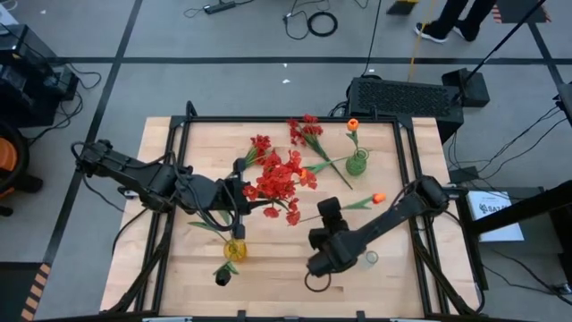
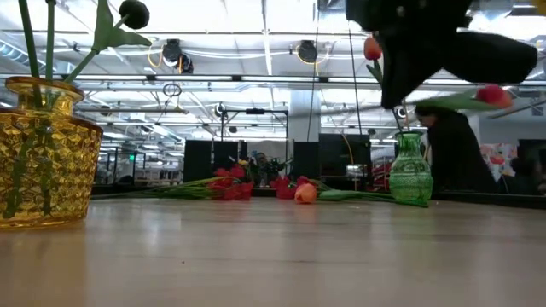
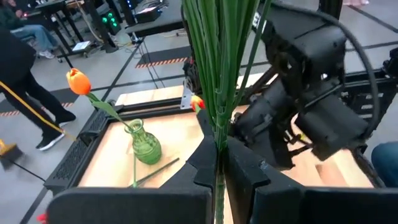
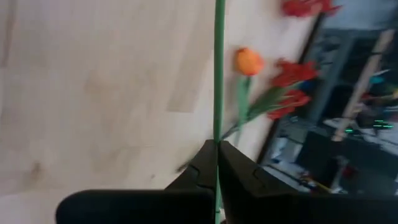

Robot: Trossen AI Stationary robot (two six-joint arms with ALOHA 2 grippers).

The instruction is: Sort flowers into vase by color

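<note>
The right gripper (image 4: 217, 149) is pinched on the stem of an orange flower (image 1: 379, 198), lifted above the table (image 1: 286, 268); next it must carry it to the green vase (image 1: 357, 164). Farther, the left gripper (image 3: 219, 149) clamps a bundle of red flowers (image 1: 279, 179).

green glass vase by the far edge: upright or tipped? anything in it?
Upright, holding one flower. The low view shows the ribbed green glass vase standing on its base; from above, a single orange tulip-like bloom rises from its mouth.
</note>
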